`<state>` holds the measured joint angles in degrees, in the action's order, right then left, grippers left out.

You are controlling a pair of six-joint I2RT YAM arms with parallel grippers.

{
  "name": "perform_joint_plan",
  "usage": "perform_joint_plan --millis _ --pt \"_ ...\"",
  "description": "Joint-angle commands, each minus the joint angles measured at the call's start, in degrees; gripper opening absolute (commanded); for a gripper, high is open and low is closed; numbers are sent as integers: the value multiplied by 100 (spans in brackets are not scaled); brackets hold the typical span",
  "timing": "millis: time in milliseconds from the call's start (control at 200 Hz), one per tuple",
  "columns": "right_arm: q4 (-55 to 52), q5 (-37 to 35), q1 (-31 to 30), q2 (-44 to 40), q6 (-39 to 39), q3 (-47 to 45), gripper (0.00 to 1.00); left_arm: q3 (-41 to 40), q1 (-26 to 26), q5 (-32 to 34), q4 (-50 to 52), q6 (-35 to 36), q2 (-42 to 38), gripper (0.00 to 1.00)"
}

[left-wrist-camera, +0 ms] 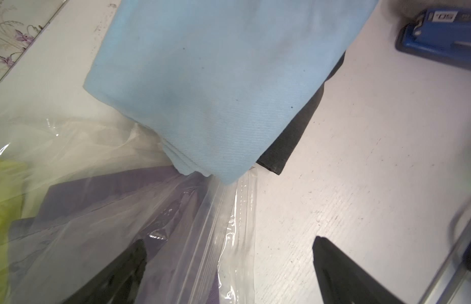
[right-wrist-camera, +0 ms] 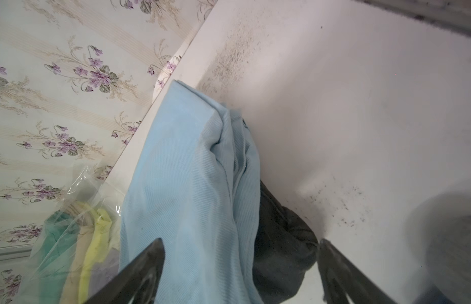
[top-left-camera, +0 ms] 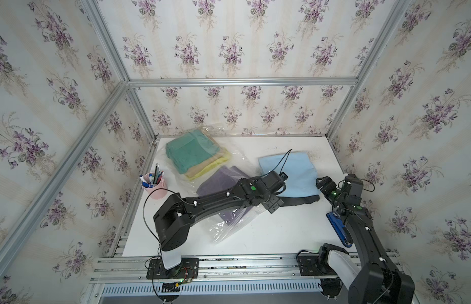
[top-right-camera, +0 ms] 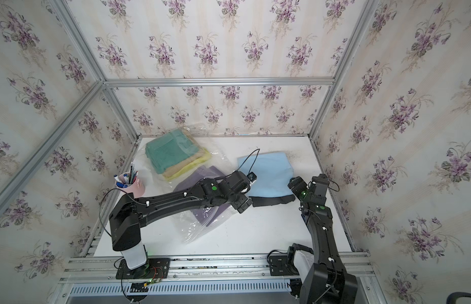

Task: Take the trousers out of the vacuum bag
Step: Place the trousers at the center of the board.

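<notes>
Looking down in both top views, you have two pairs already out: the light blue trousers (top-left-camera: pixel 292 171) lie flat on the tabletop (top-left-camera: pixel 268 237), right of centre, on top of the dark grey trousers (top-left-camera: pixel 305 199), whose edge shows along the near side.

The vacuum bag (top-left-camera: pixel 229 229) runs diagonally from the far-left corner toward the middle. The teal, khaki and yellow stack (top-left-camera: pixel 194 155) sits deep at its far end. The purple trousers (top-left-camera: pixel 218 181) lie closer to the mouth, partly under your left forearm.

Your left claw (left-wrist-camera: pixel 230 239) is spread wide and grips nothing. In the left wrist view it hangs over the bag's zip-seal edge (left-wrist-camera: pixel 242 210), with one finger above the purple cloth under the plastic and the other above bare tabletop. Your right claw (right-wrist-camera: pixel 241 240) is also wide open and empty, with its fingers to either side of the near end of the blue and grey pile.

The next move likely turns on this: the purple pair lies just inside the mouth, on the left arm's side of the seal. Its length seems to follow the bag's diagonal. The left arm is clearly nearer. The right sits well apart, past the blue pile.
</notes>
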<state>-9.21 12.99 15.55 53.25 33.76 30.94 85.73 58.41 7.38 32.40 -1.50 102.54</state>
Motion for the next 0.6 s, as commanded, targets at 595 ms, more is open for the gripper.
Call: perform_joint_plan --millis 595 --pt "1299 2521 -425 872 -213 183 59 1710 -524 -1578 -346 -1521 1645 64"
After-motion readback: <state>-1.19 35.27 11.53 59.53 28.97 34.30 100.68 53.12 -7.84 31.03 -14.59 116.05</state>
